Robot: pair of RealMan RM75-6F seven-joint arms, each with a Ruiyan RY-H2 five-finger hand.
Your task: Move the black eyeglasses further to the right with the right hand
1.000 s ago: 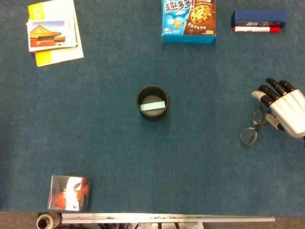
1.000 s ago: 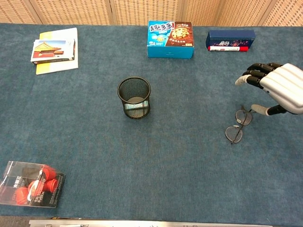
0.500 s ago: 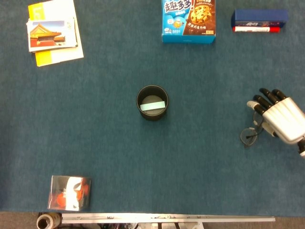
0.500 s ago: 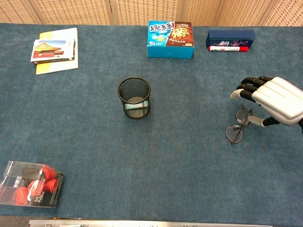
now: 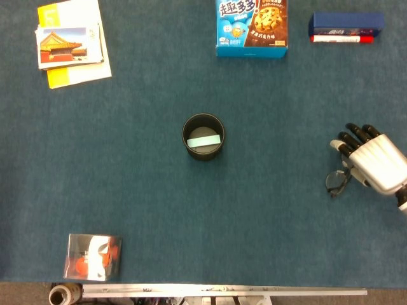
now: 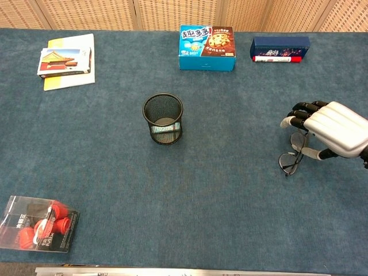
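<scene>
The black eyeglasses [image 5: 336,182] [image 6: 290,161] lie at the right side of the blue table, tilted, with one lens raised on edge. My right hand [image 5: 374,163] [image 6: 333,129] is lowered over their right part, palm down, and is still open, with the frame between the thumb [image 6: 315,153] and the curled dark fingertips [image 6: 295,117]. The near lens sticks out to the left of the hand; the far part of the frame is hidden under it. My left hand shows in neither view.
A black mesh cup [image 5: 203,136] [image 6: 163,118] stands mid-table. At the back are a cookie box [image 5: 252,28], a dark blue box with a red marker [image 5: 345,28] and booklets [image 5: 68,42] at far left. A packet of red items [image 6: 38,223] lies front left.
My right hand has come down onto the eyeglasses and is still open around their frame. The glasses have tipped up and shifted slightly right.
</scene>
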